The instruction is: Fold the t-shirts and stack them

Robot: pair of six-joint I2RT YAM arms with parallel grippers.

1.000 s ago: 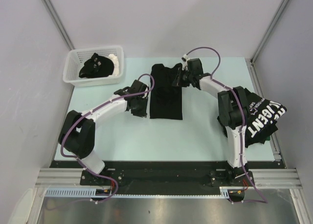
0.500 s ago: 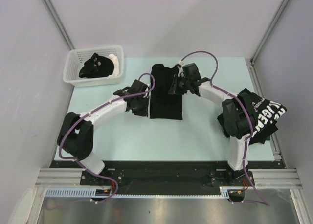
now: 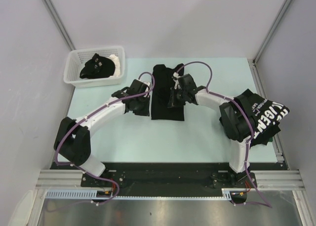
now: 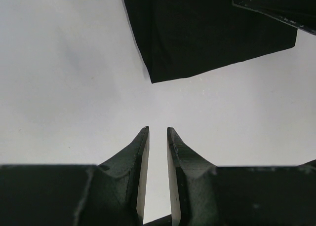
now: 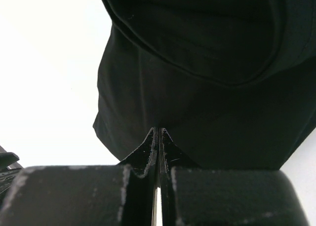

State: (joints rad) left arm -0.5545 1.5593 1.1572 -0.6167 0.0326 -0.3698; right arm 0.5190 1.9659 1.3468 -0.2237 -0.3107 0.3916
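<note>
A folded black t-shirt (image 3: pixel 167 105) lies as a long rectangle at the table's centre. My right gripper (image 3: pixel 173 100) is over its middle, jaws shut tight, and no cloth shows between them. In the right wrist view the gripper (image 5: pixel 158 129) has its tips right at the dark fabric (image 5: pixel 197 63). My left gripper (image 3: pixel 141 109) is just left of the shirt, low over the table. In the left wrist view it (image 4: pixel 157 130) is empty with only a narrow gap, and the shirt's corner (image 4: pixel 207 33) is ahead. A second black t-shirt with big white lettering (image 3: pixel 264 117) lies bunched at the right edge.
A white slotted basket (image 3: pixel 79 78) at the back left holds a crumpled black garment (image 3: pixel 96 67) and something white. The right arm's elbow (image 3: pixel 234 120) stands beside the lettered shirt. Grey walls close in the left, back and right sides.
My right gripper has moved from the shirt's far right edge toward me and left, onto the shirt's middle. My left gripper stayed beside the shirt's left edge, and the shirt's outline looks unchanged.
</note>
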